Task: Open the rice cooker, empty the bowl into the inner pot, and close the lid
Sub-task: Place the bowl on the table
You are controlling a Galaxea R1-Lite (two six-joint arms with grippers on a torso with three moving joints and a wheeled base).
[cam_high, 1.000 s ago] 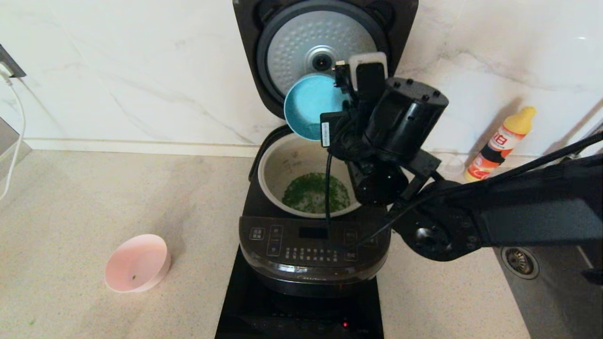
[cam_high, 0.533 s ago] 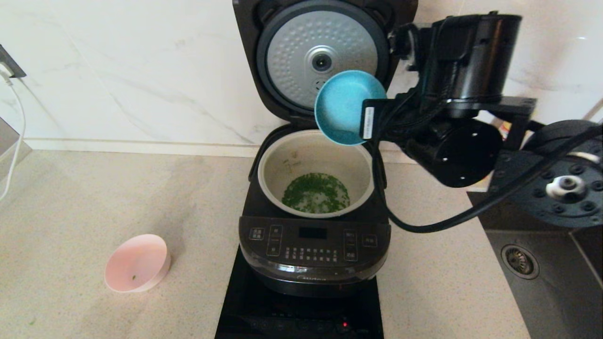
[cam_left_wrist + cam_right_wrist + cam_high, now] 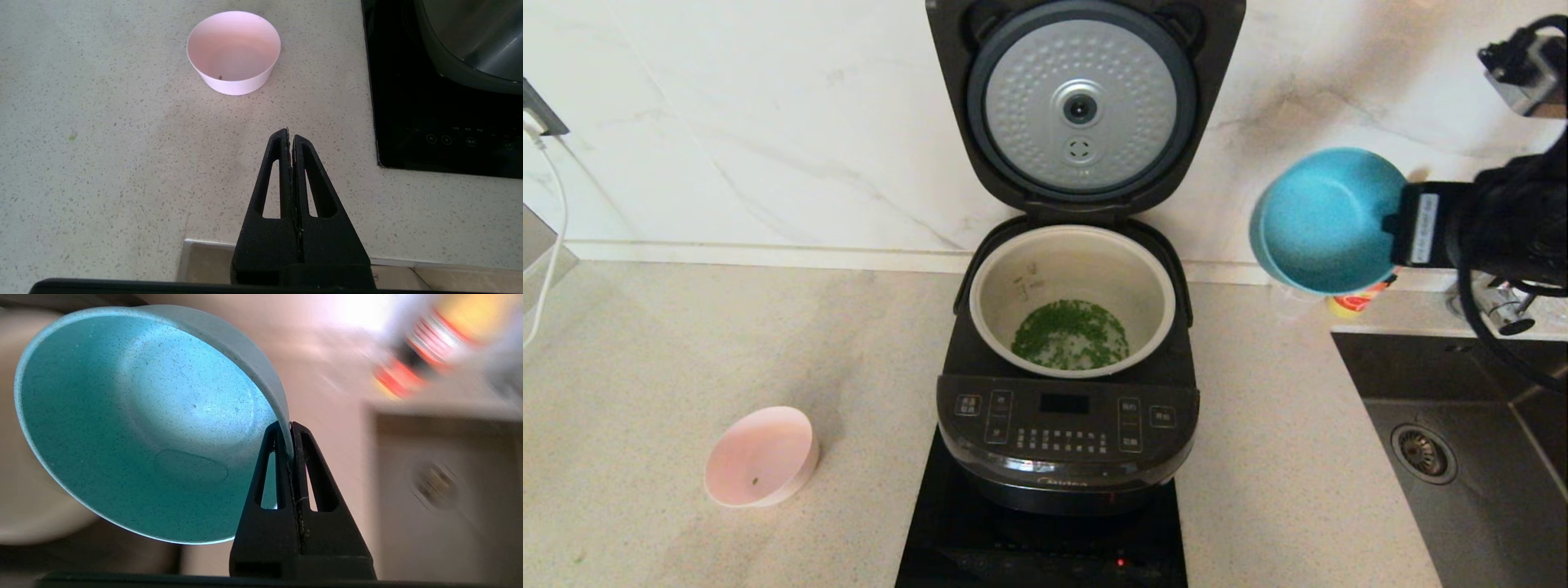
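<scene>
On the speckled worktop [image 3: 686, 343], the pink bowl [image 3: 760, 457] sits near-left of the open rice cooker [image 3: 1066, 433]. The right end effector [image 3: 291, 428], clamped on the tilted teal bowl [image 3: 1327, 220], risks clipping the bottle [image 3: 1356, 300] beneath; the left end effector [image 3: 290, 136] is closed, empty.

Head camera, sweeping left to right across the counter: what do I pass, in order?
Pink bowl on the counter → rice cooker with its lid up and inner pot holding green bits → teal bowl held in the air by the right gripper → sink.
</scene>
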